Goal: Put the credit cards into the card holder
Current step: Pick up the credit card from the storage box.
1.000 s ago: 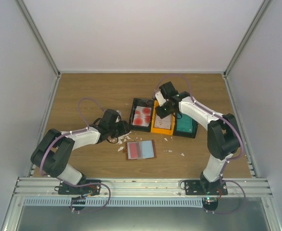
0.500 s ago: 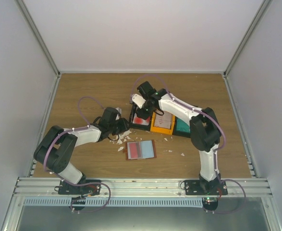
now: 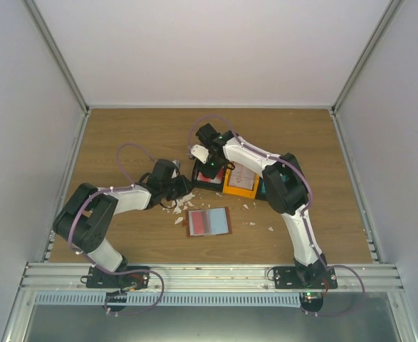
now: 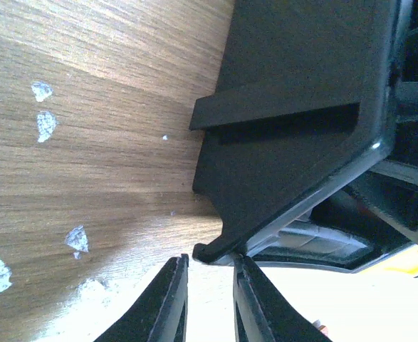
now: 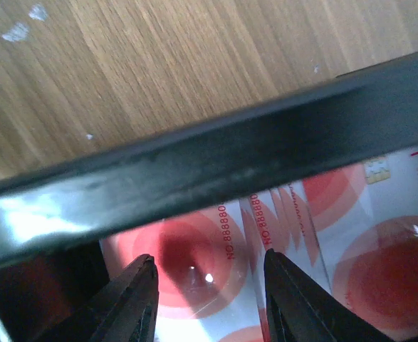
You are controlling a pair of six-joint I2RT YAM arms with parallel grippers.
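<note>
Swinging the right gripper (image 5: 209, 292) across from the orange tray (image 3: 238, 194) to the black tray (image 5: 194, 171), jaws apart just above the red-blotched cards (image 5: 379, 271) inside. Narrowing the left gripper (image 4: 210, 299) to a slim gap at that tray's corner; pinching the rim or not, impossible to tell. Lining up a pick, probably; wallet (image 3: 209, 221) lying open just before the trays.
</note>
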